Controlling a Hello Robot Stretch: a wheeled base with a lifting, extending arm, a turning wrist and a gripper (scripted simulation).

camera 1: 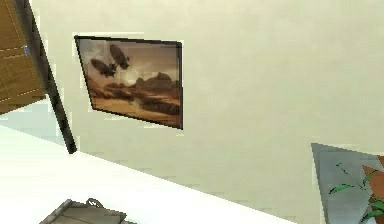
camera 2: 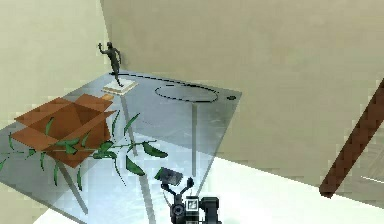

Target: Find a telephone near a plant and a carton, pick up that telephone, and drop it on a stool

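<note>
Gripper hung at the glass table near edge, beside the plant and open brown carton; whether it held anything, and where the telephone lay, couldn't be told.

The arm appears as a short dark stub at the bottom edge of the arm side view, slightly right of the middle, so very little of its length is in the picture. At its far end sits the gripper, its dark body low in the view with pale marked patches on it. Two thin fingers rise from that body toward the upper left, one a little left of the other, both slender and dark. Their tips stand higher in the view than the rest of the arm. Whether the gripper holds anything cannot be told.
</note>
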